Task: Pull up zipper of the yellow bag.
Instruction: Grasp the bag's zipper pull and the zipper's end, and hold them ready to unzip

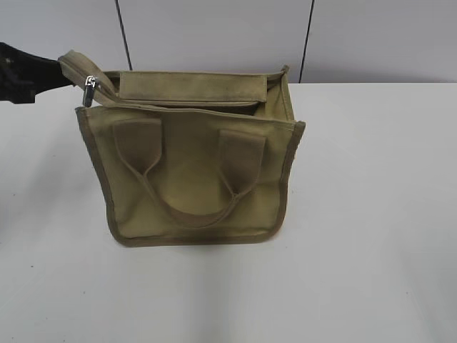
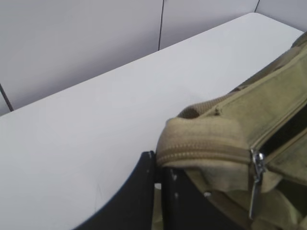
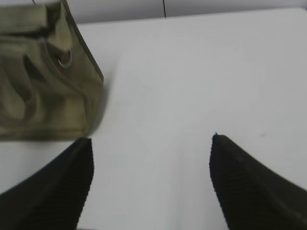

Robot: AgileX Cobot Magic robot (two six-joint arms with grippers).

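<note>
My right gripper (image 3: 151,182) sits nearest the lens in the right wrist view: fingers spread wide, nothing between them, only bare white table (image 3: 201,76) under the gap. The yellow bag (image 3: 45,72) is off to the upper left of that view, well apart from the fingertips, blurred.

My left gripper (image 2: 158,191) is at the bag's upper left corner in the exterior view. In the left wrist view the dark fingers are pinched on the zipper's fabric end tab (image 2: 201,143), which folds over the finger tops. Closed on the tab, as far as I can tell; contact itself is partly hidden.

Progress, my read: early. The zipper (image 1: 178,104) runs along the bag's top, and the silver slider (image 1: 90,84) w/ its hanging pull sits right at the tab end, by my left gripper. Past the slider the two tape sides are parted, dark gap showing, so the mouth looks open nearly its whole length. Done: tab end anchored. Left: right gripper has to get to the pull, pinch it, and run the slider across to the far end.

Bag stands upright on the table, handle (image 1: 187,187) flat against the front panel. Inside: only shadow showing; can't tell if anything's in it.
</note>
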